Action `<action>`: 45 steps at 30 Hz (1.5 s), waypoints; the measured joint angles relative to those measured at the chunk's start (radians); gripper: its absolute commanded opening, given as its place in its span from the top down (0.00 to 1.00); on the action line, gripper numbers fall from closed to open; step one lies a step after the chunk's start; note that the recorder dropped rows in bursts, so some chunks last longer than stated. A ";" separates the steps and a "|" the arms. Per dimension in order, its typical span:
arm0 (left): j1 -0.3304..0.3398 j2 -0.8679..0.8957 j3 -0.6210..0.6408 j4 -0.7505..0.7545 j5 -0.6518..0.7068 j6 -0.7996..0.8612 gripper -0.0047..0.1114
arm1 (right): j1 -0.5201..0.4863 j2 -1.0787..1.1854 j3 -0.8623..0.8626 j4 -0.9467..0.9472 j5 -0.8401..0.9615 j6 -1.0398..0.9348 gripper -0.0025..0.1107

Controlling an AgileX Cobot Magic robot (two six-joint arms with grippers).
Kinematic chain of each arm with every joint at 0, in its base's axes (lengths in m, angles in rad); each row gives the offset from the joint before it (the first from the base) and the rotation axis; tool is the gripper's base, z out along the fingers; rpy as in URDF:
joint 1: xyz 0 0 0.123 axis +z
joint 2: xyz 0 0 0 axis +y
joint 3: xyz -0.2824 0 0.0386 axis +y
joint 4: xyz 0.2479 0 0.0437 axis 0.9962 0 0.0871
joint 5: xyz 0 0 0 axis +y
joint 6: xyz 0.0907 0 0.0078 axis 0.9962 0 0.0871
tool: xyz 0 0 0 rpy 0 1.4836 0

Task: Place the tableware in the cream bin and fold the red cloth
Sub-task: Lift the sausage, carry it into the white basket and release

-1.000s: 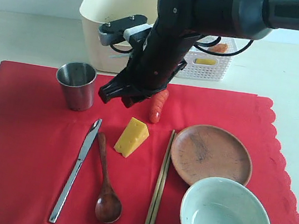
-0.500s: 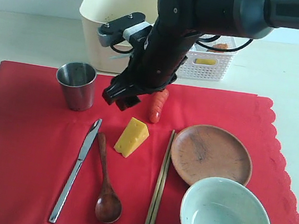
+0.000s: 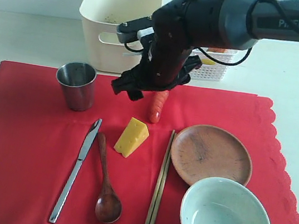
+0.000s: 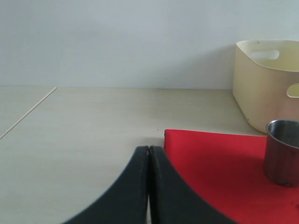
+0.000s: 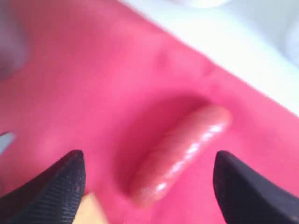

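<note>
1. Our right end effector [image 5: 150,184] hangs spread above the sausage [image 5: 180,151] on the red cloth [image 3: 21,143].
2. Our left end effector [image 4: 148,154] is pressed together near the cloth's corner.
3. We see cup [image 3: 76,84], knife [image 3: 76,168], spoon [image 3: 106,181], chopsticks [image 3: 157,186], plate [image 3: 211,155] and bowl [image 3: 225,222] on it; cream bin [image 3: 96,36] behind.

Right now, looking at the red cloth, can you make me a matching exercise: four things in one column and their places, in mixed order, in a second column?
Things:
1. steel cup
2. cheese
3. sausage
4. pale green bowl

Places, exterior view:
a. between wooden spoon and chopsticks
b. lower right, beside brown plate
c. upper left, in front of cream bin
d. just below the open right tool

Pairs: 1-c, 2-a, 3-d, 4-b
</note>
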 measured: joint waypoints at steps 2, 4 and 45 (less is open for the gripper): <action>0.000 0.000 0.000 0.000 0.000 0.000 0.96 | -0.002 0.017 0.002 -0.098 -0.004 0.109 0.34; 0.000 0.000 0.000 0.000 0.000 0.000 0.96 | -0.003 0.040 0.002 -0.159 -0.008 0.188 0.34; 0.000 0.000 0.000 0.000 0.000 0.000 0.96 | -0.060 -0.064 0.002 -0.203 -0.023 0.121 0.98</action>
